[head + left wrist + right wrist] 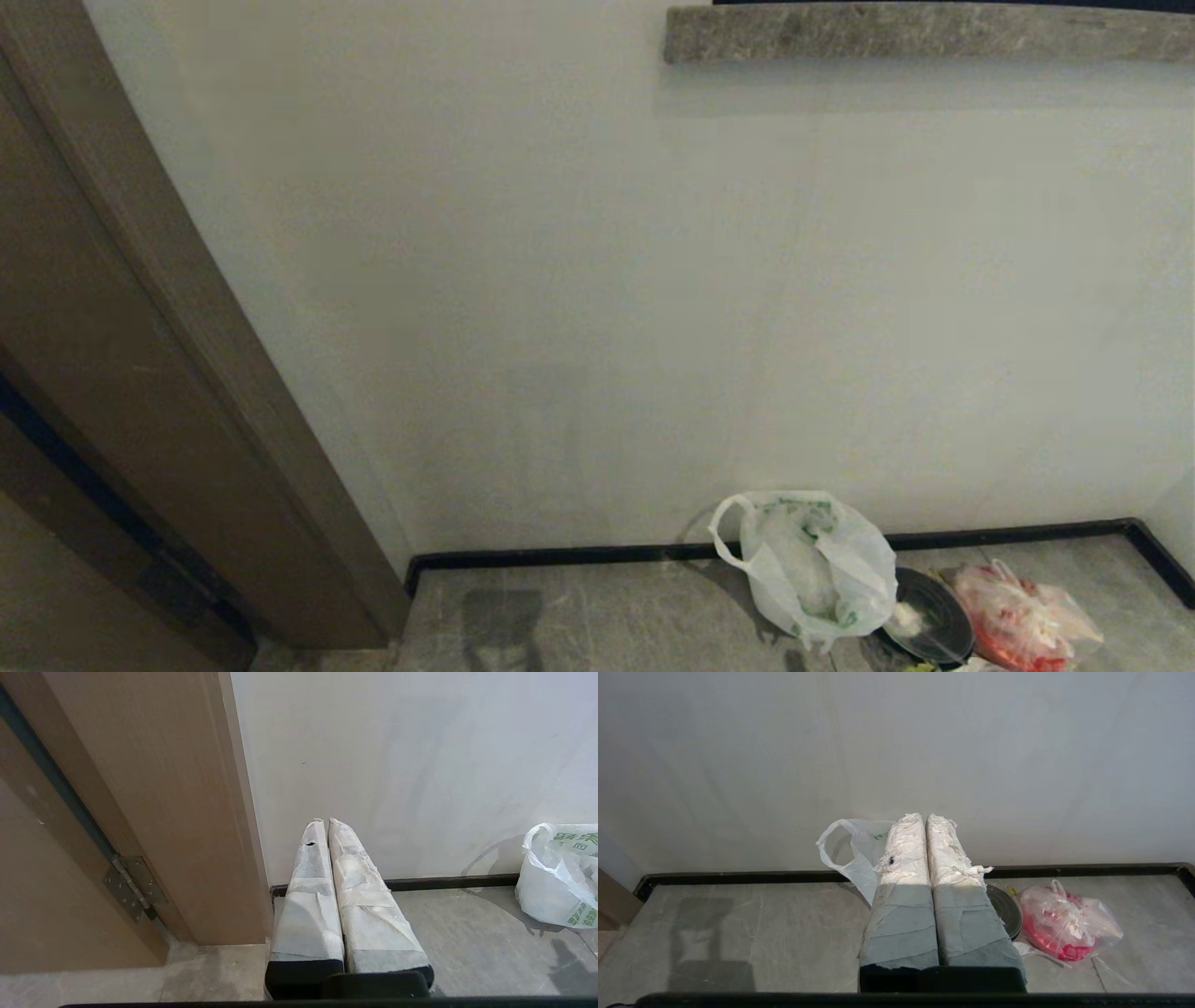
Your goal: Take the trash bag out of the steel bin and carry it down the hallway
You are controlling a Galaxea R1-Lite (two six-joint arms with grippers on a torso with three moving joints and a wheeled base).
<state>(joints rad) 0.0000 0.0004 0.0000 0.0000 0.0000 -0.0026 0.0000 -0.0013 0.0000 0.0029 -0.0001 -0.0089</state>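
The trash bag point(812, 569), thin white plastic with green print and loop handles, stands on the grey floor tiles against the wall. It also shows far to one side in the left wrist view point(558, 877), and in the right wrist view point(857, 854) partly behind my fingers. The steel bin is out of view. My left gripper point(325, 820) is shut and empty, well short of the bag, near the door frame. My right gripper point(924, 815) is shut and empty, pointing at the bag from a distance. Neither arm shows in the head view.
A black round disc point(934, 611) lies on the floor beside the bag, and a red-and-clear plastic bag point(1018, 616) lies just past it. A brown door frame point(140, 373) stands at the left. A black baseboard point(560, 557) runs along the off-white wall, under a stone ledge point(924, 33).
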